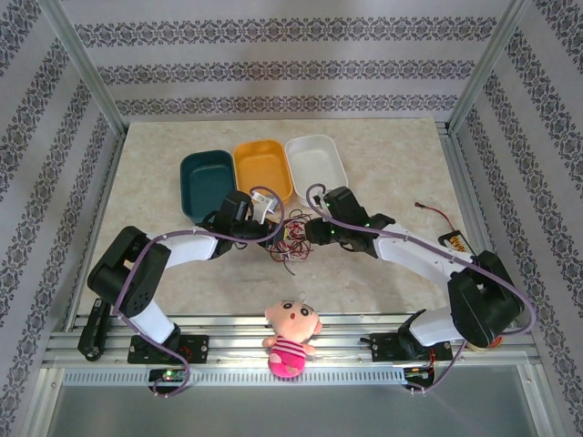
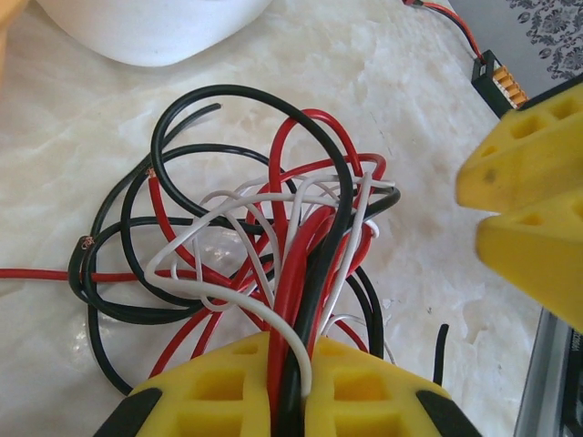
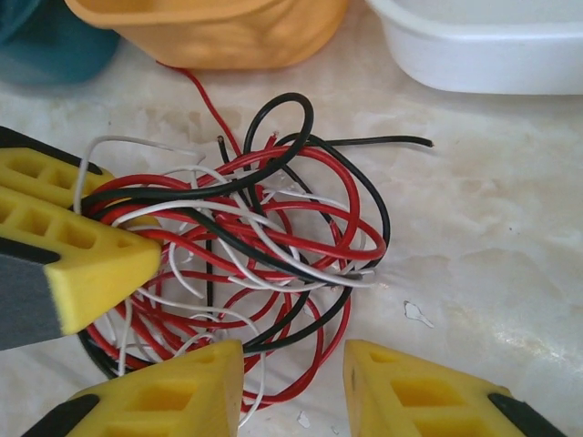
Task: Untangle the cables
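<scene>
The cables [image 1: 290,239] lie as one tangle of thin red, black and white loops on the marble tabletop, between the two grippers. My left gripper [image 2: 290,387] is shut on a bunch of red, black and white strands that run up from between its yellow fingers into the tangle [image 2: 264,237]. The right wrist view has the same tangle [image 3: 264,228] with the left gripper's fingers [image 3: 82,250] clamped at its left side. My right gripper [image 3: 293,387] is open at the tangle's near edge. A red loop and a black loop reach into the gap between its fingers, which close on nothing.
Behind the tangle stand a teal bin [image 1: 207,182], an orange bin [image 1: 262,168] and a white bin [image 1: 317,162]. A separate red-and-black lead [image 1: 435,214] with a connector lies at the right. A plush doll [image 1: 290,339] sits at the front rail.
</scene>
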